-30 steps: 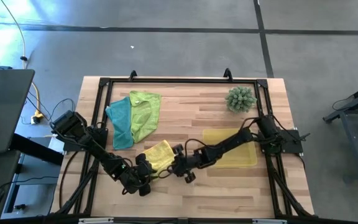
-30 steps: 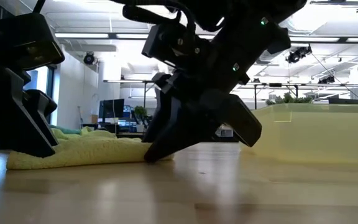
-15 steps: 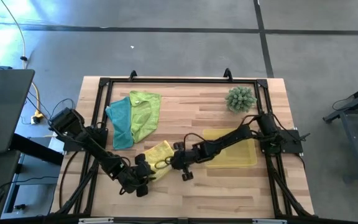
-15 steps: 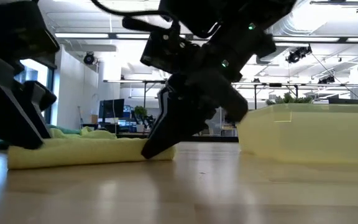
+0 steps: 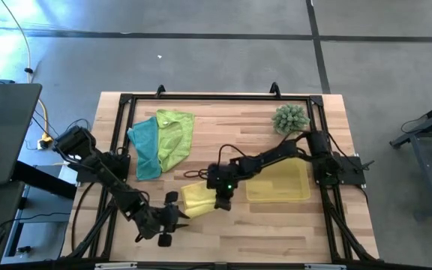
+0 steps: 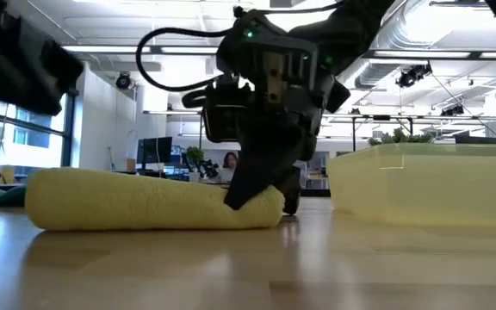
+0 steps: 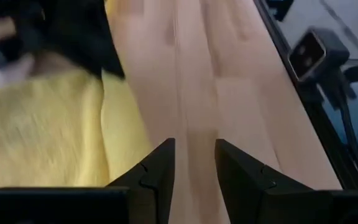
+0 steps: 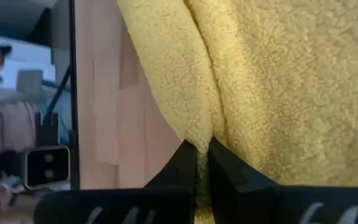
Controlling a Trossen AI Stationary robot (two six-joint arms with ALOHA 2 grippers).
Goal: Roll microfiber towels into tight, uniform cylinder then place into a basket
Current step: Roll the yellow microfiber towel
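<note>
The yellow towel point(image 5: 196, 199) lies near the table's front folded over on the wood. My right gripper point(image 5: 220, 196) is shut at the towel's right end. My left gripper point(image 7: 194, 165) hangs open a little above the table at the yellow towel's near left side, with only bare wood between its fingers. The teal towel point(image 5: 145, 150) and the lime green towel point(image 5: 175, 135) lie crumpled together at the far left. The yellow basket point(image 5: 280, 180) stands to the right of the yellow towel. My right gripper pinches the yellow towel between its two fingers at a crease between two folds point(image 8: 205, 127), at the towel's right end point(image 6: 269, 207). The fingers slant down from above and from the table's right. The yellow towel lies level on the table.
A spiky green plant point(image 5: 289, 118) stands at the far right, behind the basket. A black frame point(image 5: 201, 96) runs round the table's edge. Bare wood lies between the towels and the plant and along the near edge.
My right gripper has shut on the yellow towel and rolled its wrist, shifting slightly toward the table's right. The towel, flat and loose before, now lies folded over and thicker. My left gripper has risen and drawn back toward the near edge, off the towel.
</note>
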